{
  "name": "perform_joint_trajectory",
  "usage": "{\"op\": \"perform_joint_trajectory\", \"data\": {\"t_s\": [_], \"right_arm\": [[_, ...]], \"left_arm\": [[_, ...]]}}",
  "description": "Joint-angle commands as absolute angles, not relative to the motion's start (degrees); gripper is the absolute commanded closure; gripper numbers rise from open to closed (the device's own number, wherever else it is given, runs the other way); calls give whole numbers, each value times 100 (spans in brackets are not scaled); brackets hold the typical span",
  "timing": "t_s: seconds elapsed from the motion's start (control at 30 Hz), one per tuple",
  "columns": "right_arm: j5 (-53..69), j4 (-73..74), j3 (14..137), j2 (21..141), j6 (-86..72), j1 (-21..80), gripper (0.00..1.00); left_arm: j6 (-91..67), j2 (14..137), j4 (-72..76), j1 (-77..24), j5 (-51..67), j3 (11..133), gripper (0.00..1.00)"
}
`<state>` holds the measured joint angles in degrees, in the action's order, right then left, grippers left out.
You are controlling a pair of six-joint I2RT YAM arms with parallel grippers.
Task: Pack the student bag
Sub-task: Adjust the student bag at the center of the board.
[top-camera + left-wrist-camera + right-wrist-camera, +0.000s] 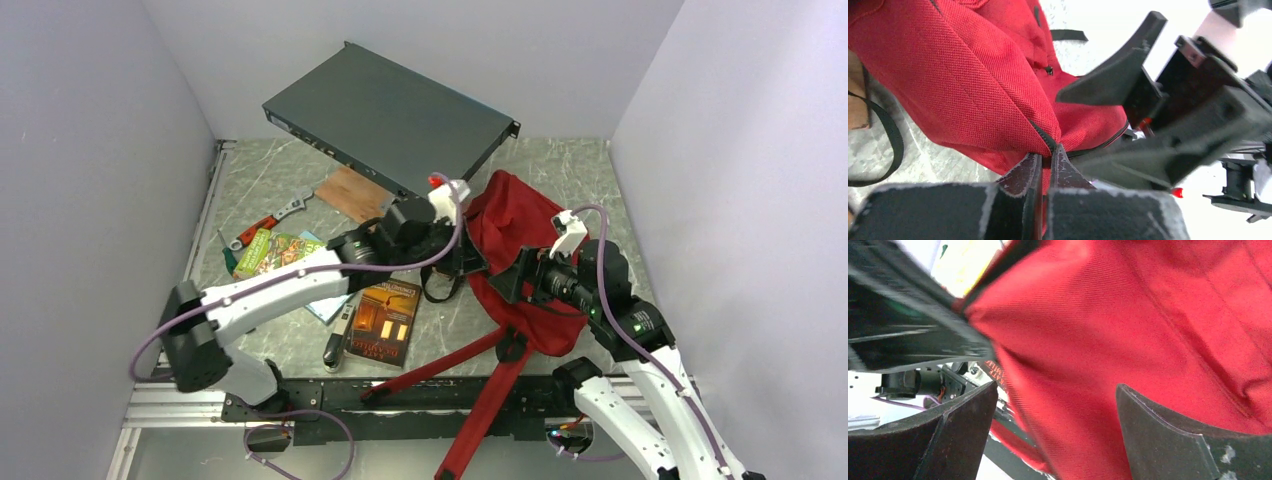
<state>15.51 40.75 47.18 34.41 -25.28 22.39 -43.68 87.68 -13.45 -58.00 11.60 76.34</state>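
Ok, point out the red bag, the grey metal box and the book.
red bag (520,215): top view, upper fabric panel.
grey metal box (390,115): top view, flat top face.
book (383,322): top view, front cover.

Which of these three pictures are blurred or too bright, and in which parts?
Top view: sharp and evenly lit, with only soft shadows. Left wrist view: the bag weave is sharp, the right arm looks soft, and the background at the upper right is washed out to white. Right wrist view: the red cloth is slightly soft, the left arm at the upper left is smeared, and the bright patch above it is overexposed.
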Motion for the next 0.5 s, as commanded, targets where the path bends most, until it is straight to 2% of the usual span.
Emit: {"op": "perform_joint_trajectory", "data": {"t_s": [0.0,0.07,0.17,0.47], "right_arm": [[1156,4232,4756,3455,-2720,2274,9],[1216,4176,4716,3411,-2542,2276,9],[1804,3865,4635,3289,-2429,2271,9],[2160,4031,4893,3172,-1884,2283,9]], "left_arm": [[-4487,7878,-48,-5854,823,6712,100],[-4476,7778,139,-5923,818,6431,100],[-4337,7872,-155,-5968,920,6636,100],[-3532,8792,-1643,-5970,1030,9255,100]]}}
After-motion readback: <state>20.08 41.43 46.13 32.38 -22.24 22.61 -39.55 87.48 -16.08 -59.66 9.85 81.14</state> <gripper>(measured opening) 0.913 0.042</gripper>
